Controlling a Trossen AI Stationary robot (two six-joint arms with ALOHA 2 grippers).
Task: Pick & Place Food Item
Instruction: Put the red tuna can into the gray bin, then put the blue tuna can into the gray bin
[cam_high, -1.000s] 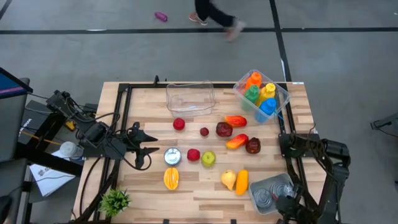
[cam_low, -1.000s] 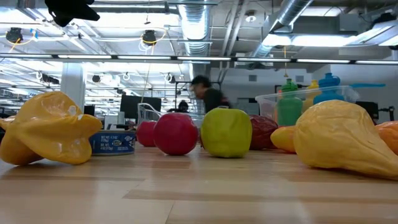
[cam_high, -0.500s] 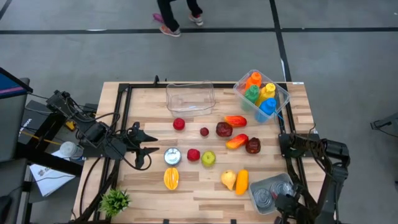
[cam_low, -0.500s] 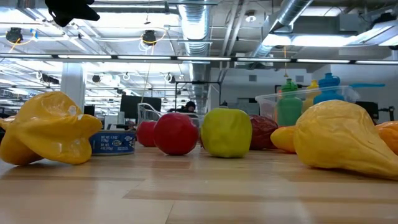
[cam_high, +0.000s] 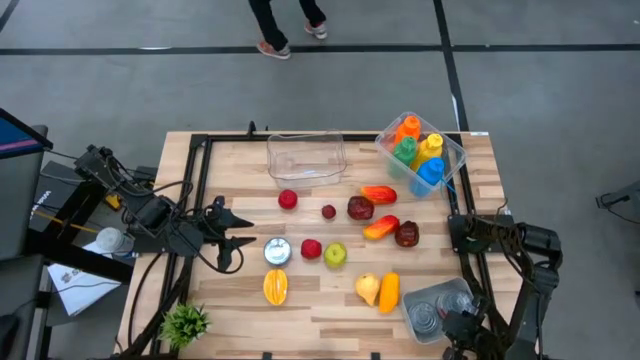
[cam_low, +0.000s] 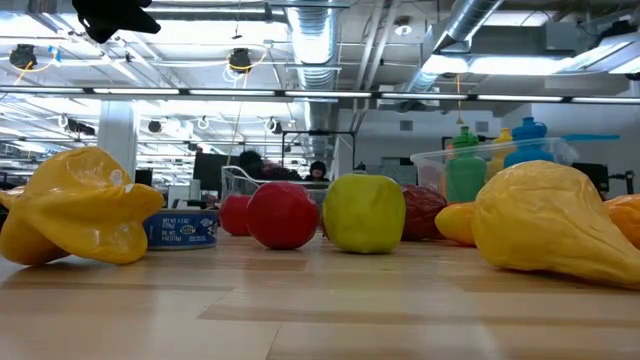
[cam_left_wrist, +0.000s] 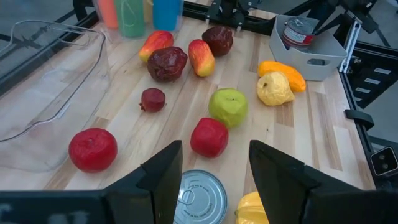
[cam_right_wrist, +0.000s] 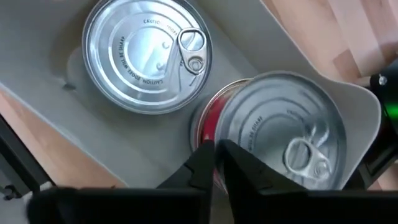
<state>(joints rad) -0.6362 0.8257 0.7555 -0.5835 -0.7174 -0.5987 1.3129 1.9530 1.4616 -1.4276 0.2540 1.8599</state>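
Observation:
Toy food lies spread over the wooden table. A red apple (cam_high: 311, 248) and a green apple (cam_high: 335, 254) sit beside a silver can (cam_high: 277, 251). A tomato (cam_high: 288, 199), a yellow pear (cam_high: 368, 289) and a yellow star fruit (cam_high: 275, 287) lie around them. My left gripper (cam_high: 243, 242) is open at the table's left side, level, pointing at the can (cam_left_wrist: 199, 199) and the red apple (cam_left_wrist: 209, 137). My right gripper (cam_right_wrist: 216, 163) is shut above a grey bin (cam_high: 420, 297) holding two cans at the near right corner. My right gripper's shut fingers point down at the rim of the red-sided can (cam_right_wrist: 273, 143) in the grey bin. Whether they touch it, I cannot tell.
A clear tub (cam_high: 305, 157) stands at the far edge, with a clear bin of coloured bottles (cam_high: 420, 150) at the far right. Dark red fruit (cam_high: 360, 207) and orange-red pieces (cam_high: 380, 228) lie mid-table. A small plant (cam_high: 186, 323) sits at the near left corner.
Neither arm has moved and nothing on the table has shifted. A person on the floor beyond the far edge has walked toward the left.

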